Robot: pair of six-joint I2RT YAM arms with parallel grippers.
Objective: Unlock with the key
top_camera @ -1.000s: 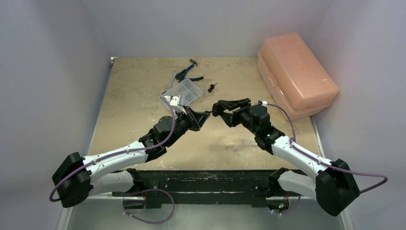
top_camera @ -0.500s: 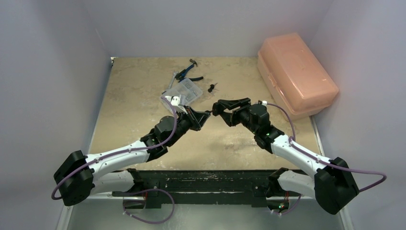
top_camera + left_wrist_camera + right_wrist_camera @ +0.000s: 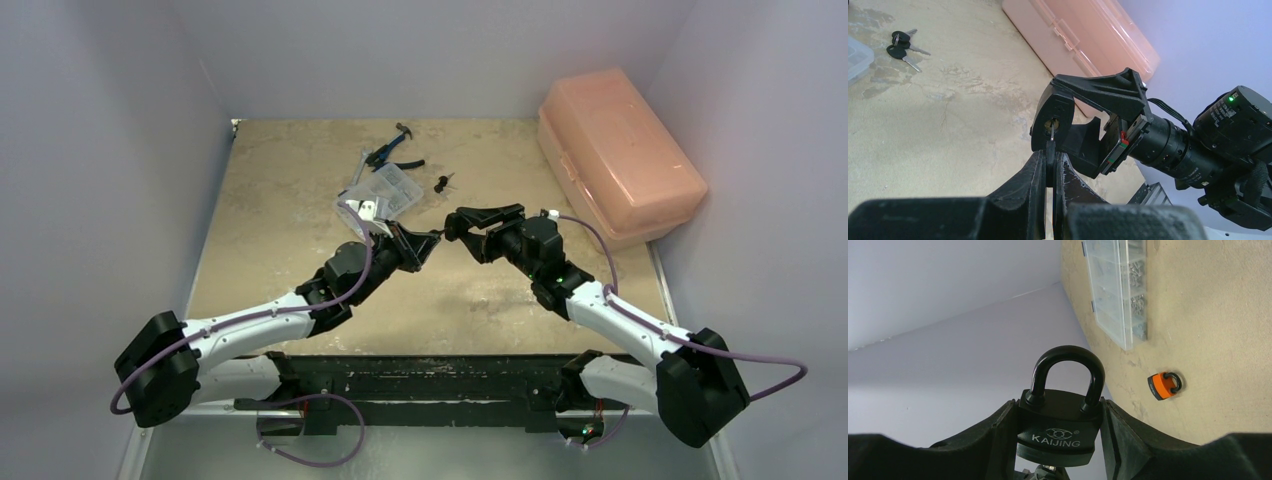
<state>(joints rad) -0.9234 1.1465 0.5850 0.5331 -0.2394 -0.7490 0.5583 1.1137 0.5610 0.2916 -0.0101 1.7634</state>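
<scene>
My right gripper (image 3: pixel 456 226) is shut on a black padlock (image 3: pixel 1060 432) marked KAIJING and holds it above the table, shackle closed. In the left wrist view the padlock's underside (image 3: pixel 1060 107) faces my left gripper, showing its brass keyhole. My left gripper (image 3: pixel 1050 156) is shut on a small key (image 3: pixel 1052 136) by its dark head. The silver blade points up, and its tip is at the keyhole. In the top view the left gripper (image 3: pixel 428 243) meets the right gripper at the table's middle.
A pink plastic box (image 3: pixel 615 155) stands at the back right. A clear parts organizer (image 3: pixel 385 192), blue pliers (image 3: pixel 390 152) and a bunch of spare keys (image 3: pixel 443 182) lie behind the grippers. A small orange padlock (image 3: pixel 1164 385) lies on the table.
My left arm has edged slightly toward the padlock with the key. The right arm has barely moved.
</scene>
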